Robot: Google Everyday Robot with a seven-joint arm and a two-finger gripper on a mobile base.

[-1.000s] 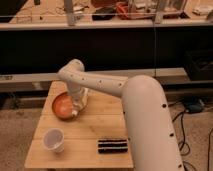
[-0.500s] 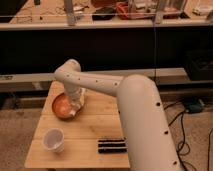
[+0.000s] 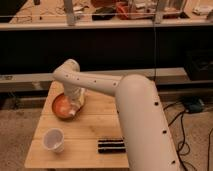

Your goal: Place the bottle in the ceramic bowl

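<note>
At the near edge of the wooden table (image 3: 85, 132) stand a plastic cup (image 3: 53, 139) and a dark bar (image 3: 110, 145). Farther back, the gripper (image 3: 76, 107) hangs over the ceramic bowl (image 3: 64, 105), opening above its right rim.

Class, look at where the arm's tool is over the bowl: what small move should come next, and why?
Probably open further: the tool is opening low over the ceramic bowl, its tip near the bowl's inside.
</note>
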